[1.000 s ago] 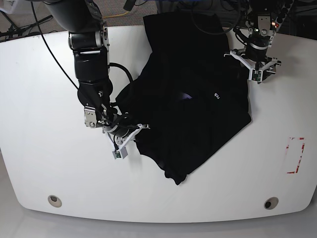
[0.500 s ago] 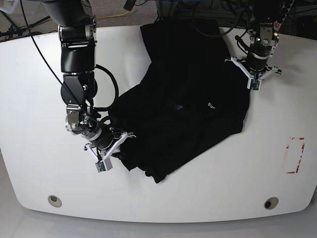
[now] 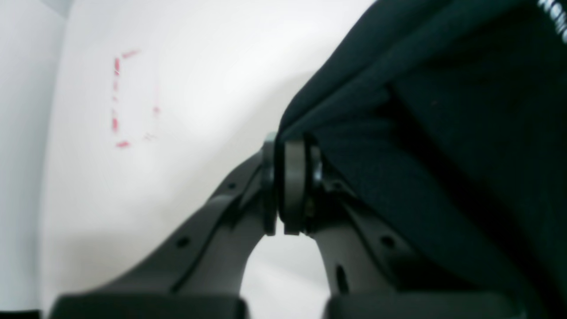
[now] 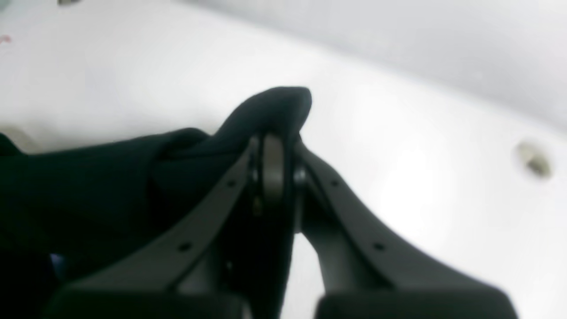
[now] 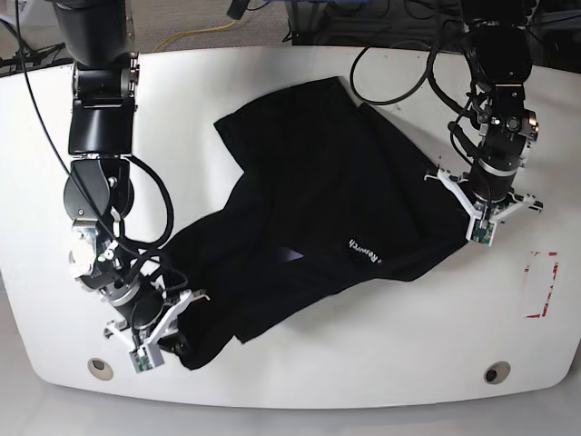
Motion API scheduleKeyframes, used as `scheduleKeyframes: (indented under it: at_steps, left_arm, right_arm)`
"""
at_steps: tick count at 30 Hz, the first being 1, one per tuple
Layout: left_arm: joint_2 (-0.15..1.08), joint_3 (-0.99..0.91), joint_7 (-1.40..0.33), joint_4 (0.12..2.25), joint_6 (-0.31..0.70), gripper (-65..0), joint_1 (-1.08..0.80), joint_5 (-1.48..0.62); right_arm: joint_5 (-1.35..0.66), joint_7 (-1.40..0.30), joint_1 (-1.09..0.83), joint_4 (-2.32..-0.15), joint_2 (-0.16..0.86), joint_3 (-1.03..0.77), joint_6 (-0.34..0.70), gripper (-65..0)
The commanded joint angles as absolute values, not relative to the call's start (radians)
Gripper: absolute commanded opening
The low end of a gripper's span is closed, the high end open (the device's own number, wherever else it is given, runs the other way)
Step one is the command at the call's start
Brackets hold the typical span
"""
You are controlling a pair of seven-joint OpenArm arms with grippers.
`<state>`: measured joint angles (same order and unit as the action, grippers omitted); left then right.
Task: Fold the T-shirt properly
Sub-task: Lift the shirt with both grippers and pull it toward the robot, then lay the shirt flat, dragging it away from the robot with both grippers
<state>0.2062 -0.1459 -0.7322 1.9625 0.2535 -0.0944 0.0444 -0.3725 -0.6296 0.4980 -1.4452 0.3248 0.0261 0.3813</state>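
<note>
While the left gripper (image 3: pixel 290 186) was open a moment ago, its wrist view now shows it pinched tight on an edge of the shirt (image 3: pixel 443 146), with the white table (image 3: pixel 186 88) behind.

From the right wrist, the right gripper (image 4: pixel 272 168) is also clamped on a bunch of cloth.

From the base view, both arms have pulled the shirt (image 5: pixel 318 209) toward the near edge. It hangs between the grippers, its far part trailing on the table. With two corners held, I think it can be spread flat.

The T-shirt's (image 5: pixel 318 209) white lettering (image 5: pixel 367 251) is too small to read.
</note>
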Motion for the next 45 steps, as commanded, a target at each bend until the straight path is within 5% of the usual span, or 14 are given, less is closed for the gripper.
scheduleKeyframes:
  at_steps: [1,25,32,40,45]
  left_arm:
    - [0.216,-0.151,-0.748,1.991,0.271,-64.9,-0.018,0.05]
    - [0.364,-0.022,-1.033,2.0,0.4,-64.9,0.731,0.045]
    - [0.372,-0.015,-1.035,2.014,0.478,-64.9,0.653,0.045]
    - [0.372,-0.015,-1.035,2.014,0.687,-65.0,0.403,0.047]
    - [0.372,-0.013,-1.029,2.014,0.698,-65.0,0.223,0.048]
  right_arm:
    - [-0.372,-0.593,0.576,-1.452,0.352,0.018,0.374,-65.0]
    - [-0.369,-0.723,1.101,-1.386,0.44,0.019,0.44,-65.0]
    - [-0.364,-0.742,0.969,-1.484,0.447,0.01,0.456,-65.0]
    - [-0.367,-0.742,0.599,-1.639,0.456,-0.113,0.456,-65.0]
    - [-0.375,-0.737,0.409,-1.666,0.429,-0.199,0.456,-65.0]
